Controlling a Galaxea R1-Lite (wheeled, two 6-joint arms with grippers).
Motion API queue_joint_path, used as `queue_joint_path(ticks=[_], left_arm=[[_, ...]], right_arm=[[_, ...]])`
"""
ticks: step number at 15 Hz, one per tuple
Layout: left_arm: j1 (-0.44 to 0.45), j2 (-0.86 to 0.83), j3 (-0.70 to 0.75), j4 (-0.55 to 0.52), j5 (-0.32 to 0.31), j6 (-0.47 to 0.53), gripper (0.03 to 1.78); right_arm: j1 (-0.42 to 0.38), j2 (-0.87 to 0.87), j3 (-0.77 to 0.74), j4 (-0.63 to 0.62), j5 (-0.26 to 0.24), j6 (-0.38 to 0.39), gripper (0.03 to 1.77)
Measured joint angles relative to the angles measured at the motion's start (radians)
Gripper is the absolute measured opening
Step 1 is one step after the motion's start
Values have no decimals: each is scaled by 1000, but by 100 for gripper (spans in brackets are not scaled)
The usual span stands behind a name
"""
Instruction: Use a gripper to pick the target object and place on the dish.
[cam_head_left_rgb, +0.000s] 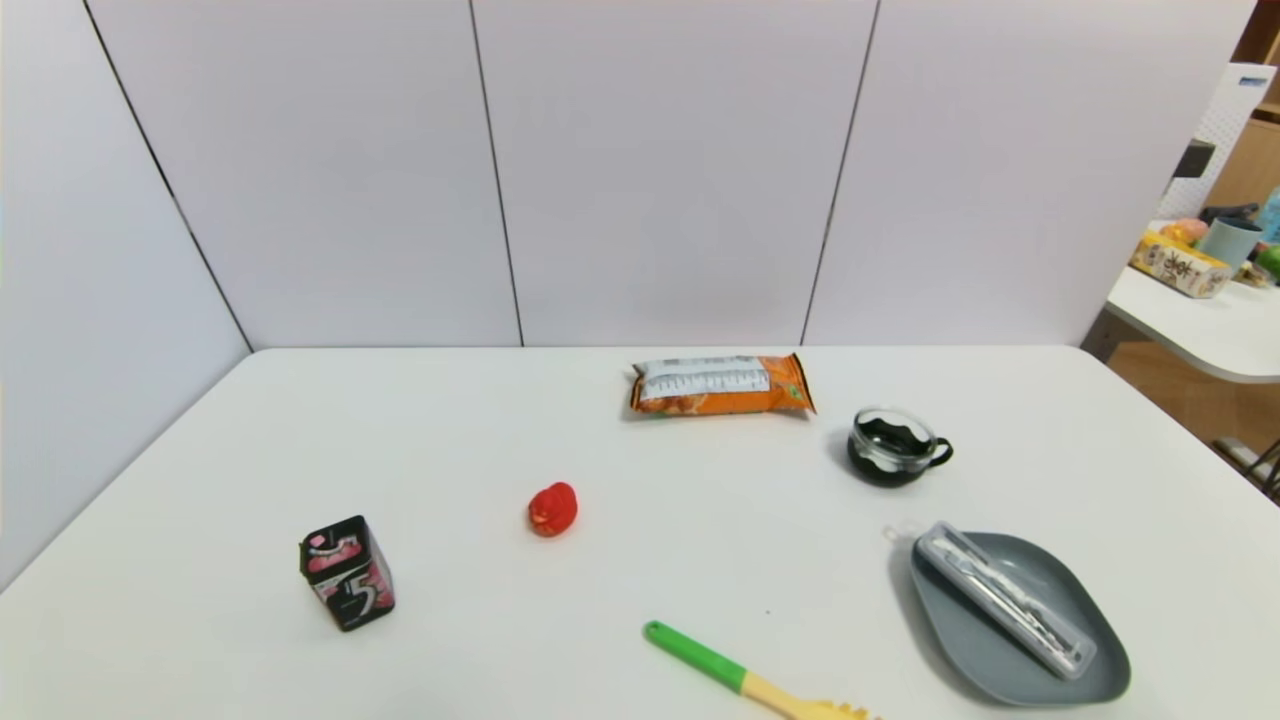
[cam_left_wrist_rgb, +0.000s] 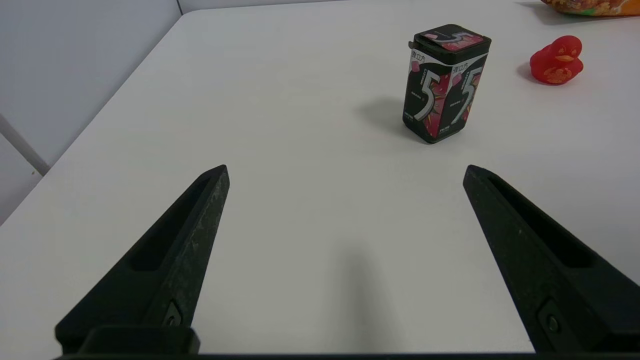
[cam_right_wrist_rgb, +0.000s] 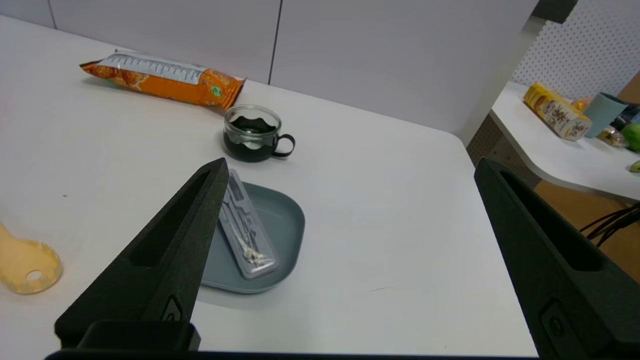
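Broadly, the white tabletop (cam_head_left_rgb: 700, 480) carries everything, with pale wall panels behind its far edge. Largest on it is the shallow matte grey-blue dish (cam_head_left_rgb: 1020, 625) with a raised rim, sitting near the front right corner. Lying diagonally inside the dish is the slim translucent grey-white plastic case (cam_head_left_rgb: 1005, 600), metal utensils visible through it; one end rests on the dish's rim toward the far edge and the rest lies inside the plate. The right wrist view shows the same arrangement, the case (cam_right_wrist_rgb: 247, 235) resting in the dish (cam_right_wrist_rgb: 287, 225).

Toward the far edge, right of centre, lies the orange foil snack bag (cam_head_left_rgb: 722, 385). Just at the front edge is the fork with a green and yellow handle (cam_head_left_rgb: 745, 675). Near the front left stands the black and pink rectangular gum tin (cam_head_left_rgb: 347, 573), upright. Between the snack bag and the dish sits the small clear and black glass cup with a handle (cam_head_left_rgb: 895, 447). Near the middle, slightly left, is the small red rubber duck (cam_head_left_rgb: 552, 509).

Neither arm appears in the head view. The left gripper (cam_left_wrist_rgb: 345, 175) hovers above bare tabletop near the front left corner, its two black fingers spread wide and holding nothing. The right gripper (cam_right_wrist_rgb: 350, 167) hangs above the tabletop by the dish, its fingers likewise wide apart and empty.
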Motion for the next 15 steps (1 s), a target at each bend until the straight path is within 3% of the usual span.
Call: queue_joint_path(ticks=[7,15], left_arm=[[0,0,0,0,1,0,169],[0,0,0,0,1,0,169]], right_arm=[[-22,-111,53,11,1,23,169],[-28,-256,226,1,4,26,169]])
